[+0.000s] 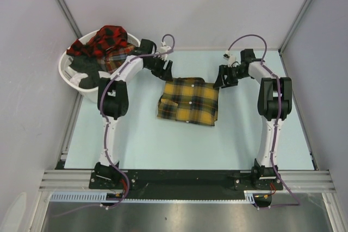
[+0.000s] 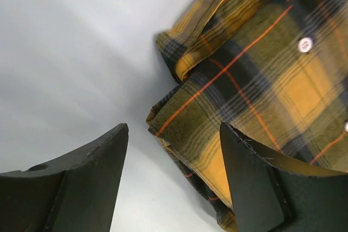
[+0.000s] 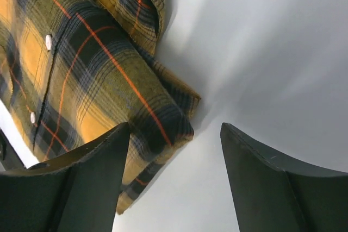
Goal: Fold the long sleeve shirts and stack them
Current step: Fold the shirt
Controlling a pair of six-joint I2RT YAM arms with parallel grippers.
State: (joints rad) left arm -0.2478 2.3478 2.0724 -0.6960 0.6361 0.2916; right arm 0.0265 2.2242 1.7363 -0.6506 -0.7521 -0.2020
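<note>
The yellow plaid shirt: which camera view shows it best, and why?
Top external: the whole folded yellow plaid shirt is in frame. The left wrist and right wrist views each show only one close-up folded corner of it.

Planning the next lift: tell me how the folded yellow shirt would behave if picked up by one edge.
Probably floppy: the yellow shirt is soft cloth with loose folded edges, so it may droop and unfold. Likely light, being a few thin layers. Its fuzzy weave should drag on the table rather than slide.
</note>
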